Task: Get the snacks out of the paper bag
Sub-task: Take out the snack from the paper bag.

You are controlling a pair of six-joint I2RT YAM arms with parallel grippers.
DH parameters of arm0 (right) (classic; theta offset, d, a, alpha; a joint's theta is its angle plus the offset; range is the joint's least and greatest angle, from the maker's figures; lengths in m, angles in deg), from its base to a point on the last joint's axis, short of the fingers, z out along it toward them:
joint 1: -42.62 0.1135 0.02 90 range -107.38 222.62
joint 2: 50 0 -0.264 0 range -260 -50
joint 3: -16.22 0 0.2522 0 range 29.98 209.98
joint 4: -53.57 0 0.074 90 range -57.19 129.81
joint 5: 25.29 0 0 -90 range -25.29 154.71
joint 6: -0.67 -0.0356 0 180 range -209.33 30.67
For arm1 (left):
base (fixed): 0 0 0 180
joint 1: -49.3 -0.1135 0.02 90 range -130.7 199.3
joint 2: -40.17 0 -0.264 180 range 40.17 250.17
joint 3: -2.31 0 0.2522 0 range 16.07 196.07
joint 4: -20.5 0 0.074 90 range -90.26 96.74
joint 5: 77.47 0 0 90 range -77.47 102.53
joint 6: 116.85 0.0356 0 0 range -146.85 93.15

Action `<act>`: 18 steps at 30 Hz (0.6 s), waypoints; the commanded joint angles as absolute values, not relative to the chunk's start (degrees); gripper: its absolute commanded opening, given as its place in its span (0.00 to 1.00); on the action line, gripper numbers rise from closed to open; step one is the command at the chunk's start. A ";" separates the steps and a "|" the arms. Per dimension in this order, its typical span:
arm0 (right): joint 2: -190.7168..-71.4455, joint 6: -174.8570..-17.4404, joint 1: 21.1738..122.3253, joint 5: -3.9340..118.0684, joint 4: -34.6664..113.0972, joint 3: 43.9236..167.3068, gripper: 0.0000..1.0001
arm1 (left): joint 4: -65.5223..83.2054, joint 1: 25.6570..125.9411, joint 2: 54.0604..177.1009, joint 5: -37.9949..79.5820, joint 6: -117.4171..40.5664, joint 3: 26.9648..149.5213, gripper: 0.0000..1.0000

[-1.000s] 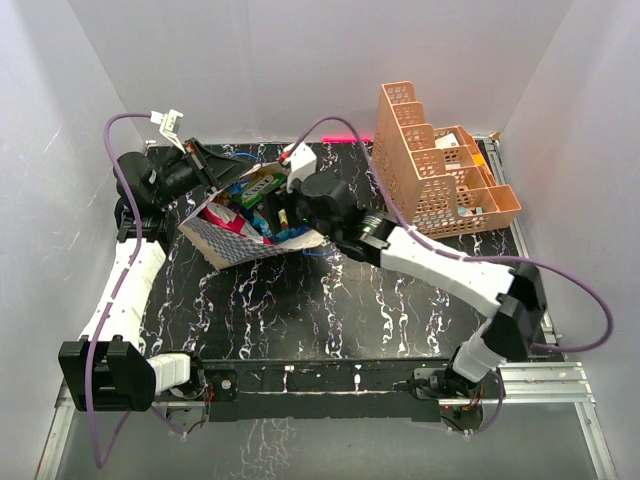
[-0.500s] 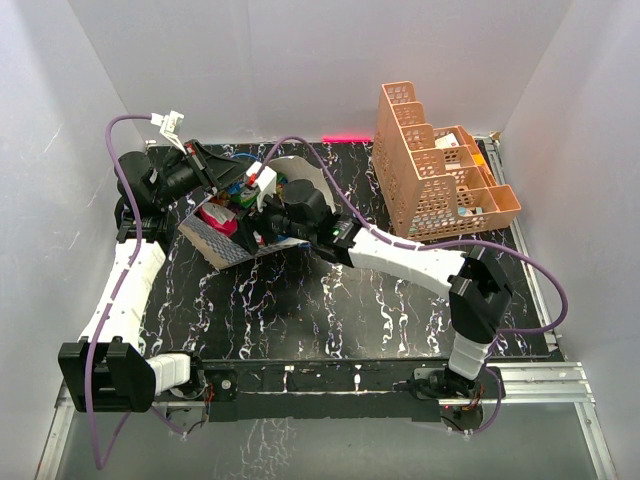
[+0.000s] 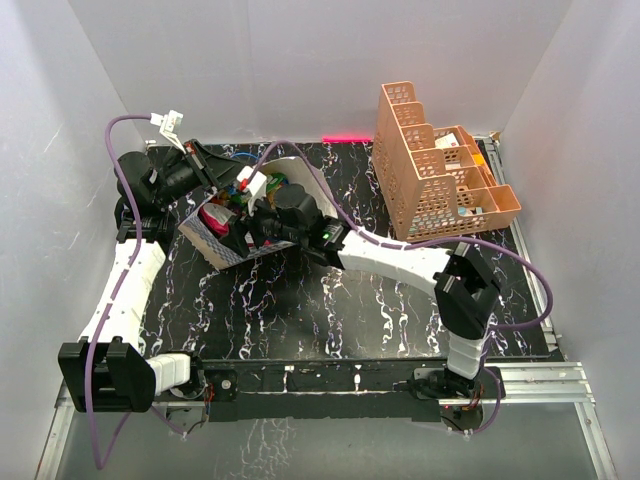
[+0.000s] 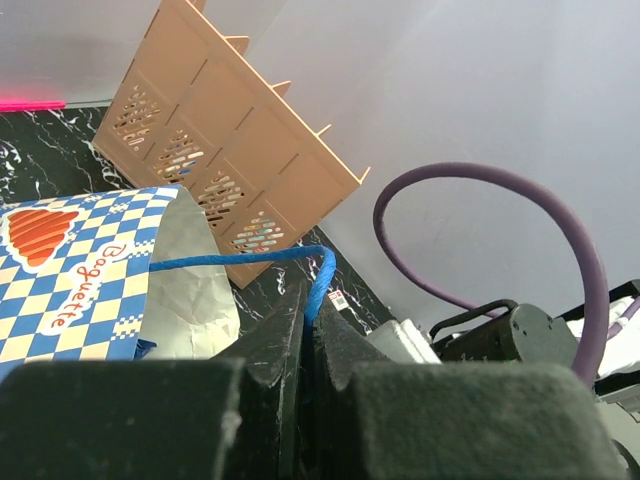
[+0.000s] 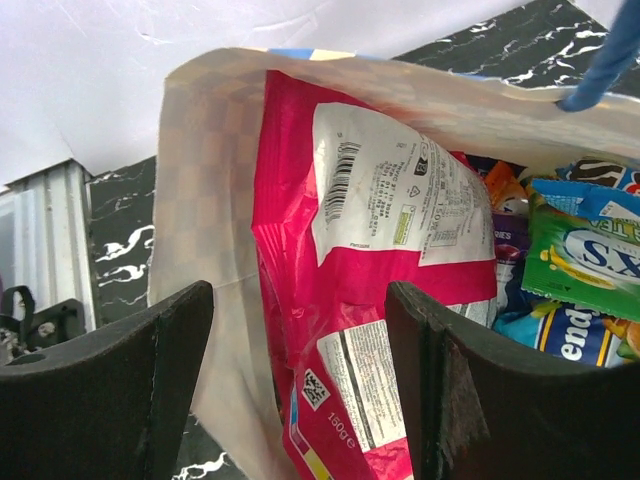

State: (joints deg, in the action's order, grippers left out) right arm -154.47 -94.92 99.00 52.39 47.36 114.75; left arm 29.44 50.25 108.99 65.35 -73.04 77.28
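Note:
The blue-and-white checkered paper bag (image 3: 215, 243) lies tilted at the table's back left, its mouth facing right; it also shows in the left wrist view (image 4: 70, 270). My left gripper (image 3: 212, 170) is shut on its blue cord handle (image 4: 322, 280) and holds the mouth up. My right gripper (image 3: 243, 228) is open inside the bag's mouth, its fingers (image 5: 110, 370) on either side of the large red snack bag (image 5: 370, 300). Blue, green, orange and purple packets (image 5: 570, 270) lie to the right of the red bag. The bag's white inside (image 5: 215, 200) is on the left.
An orange lattice rack (image 3: 435, 170) with small boxes stands at the back right; it also shows in the left wrist view (image 4: 220, 160). White walls close the sides and back. Purple cables (image 3: 530, 270) loop above both arms.
My right arm has reached left, moving its gripper from the bag's right edge deep into the bag's mouth. The left gripper has held still on the handle.

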 commanded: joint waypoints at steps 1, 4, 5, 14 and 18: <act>-155.26 -90.74 101.01 59.27 48.93 118.94 0.71 | 31.86 50.71 107.04 66.15 -74.36 79.80 0.00; -156.46 -88.32 102.29 66.84 46.26 121.28 0.66 | 31.52 50.75 107.06 66.15 -74.14 80.02 0.00; -156.70 -88.19 102.45 69.24 45.89 121.71 0.64 | 31.39 50.71 107.06 66.15 -74.01 80.05 0.00; -160.97 -88.20 102.44 73.14 41.52 126.11 0.44 | 30.69 50.71 106.72 65.82 -73.41 80.22 0.00; -161.66 -89.28 102.47 72.83 41.02 127.53 0.32 | 27.98 50.72 106.71 64.15 -72.31 81.02 0.00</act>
State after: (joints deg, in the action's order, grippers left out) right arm -160.35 -89.32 102.52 70.93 42.66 124.39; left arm 28.10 49.99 108.99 63.67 -72.67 77.35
